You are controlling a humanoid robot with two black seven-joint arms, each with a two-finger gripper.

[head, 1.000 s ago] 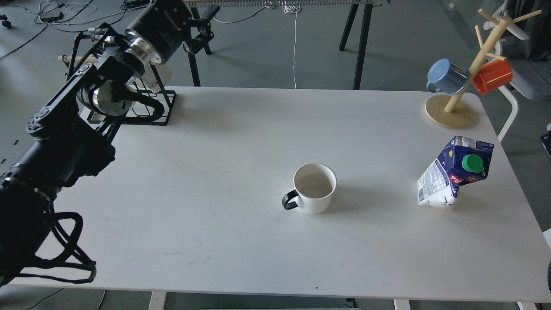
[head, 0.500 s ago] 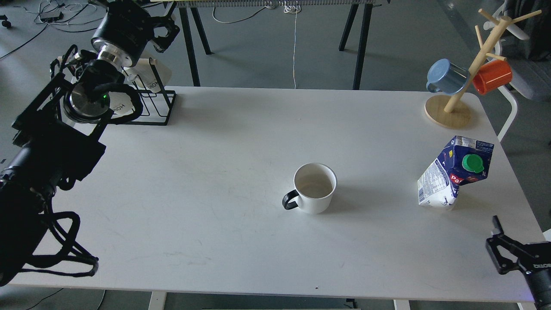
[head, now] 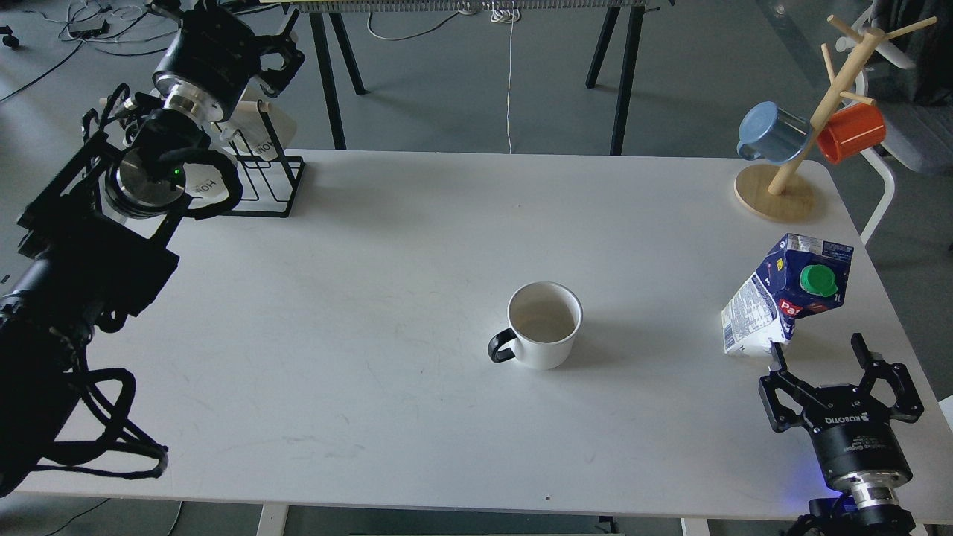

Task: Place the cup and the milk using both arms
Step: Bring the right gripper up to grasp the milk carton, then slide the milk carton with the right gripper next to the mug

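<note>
A white cup (head: 544, 324) with a black handle stands upright near the middle of the white table (head: 372, 298), handle toward the front left. A blue and white milk carton (head: 782, 301) with a green cap stands tilted at the right. My right gripper (head: 817, 353) is open and empty, just in front of the carton, fingers pointing at it, not touching. My left gripper (head: 257, 41) is high at the back left, over the black rack and far from the cup. It is dark and its fingers cannot be told apart.
A wooden mug tree (head: 789, 179) holding a blue mug (head: 770, 132) and an orange mug (head: 851, 132) stands at the back right corner. A black wire rack (head: 260, 186) with white tags sits at the back left. The table's right edge is close to the carton.
My right gripper has come into view from the bottom right and moved up toward the milk carton. My left arm has swung left and back, away from the table's middle.
</note>
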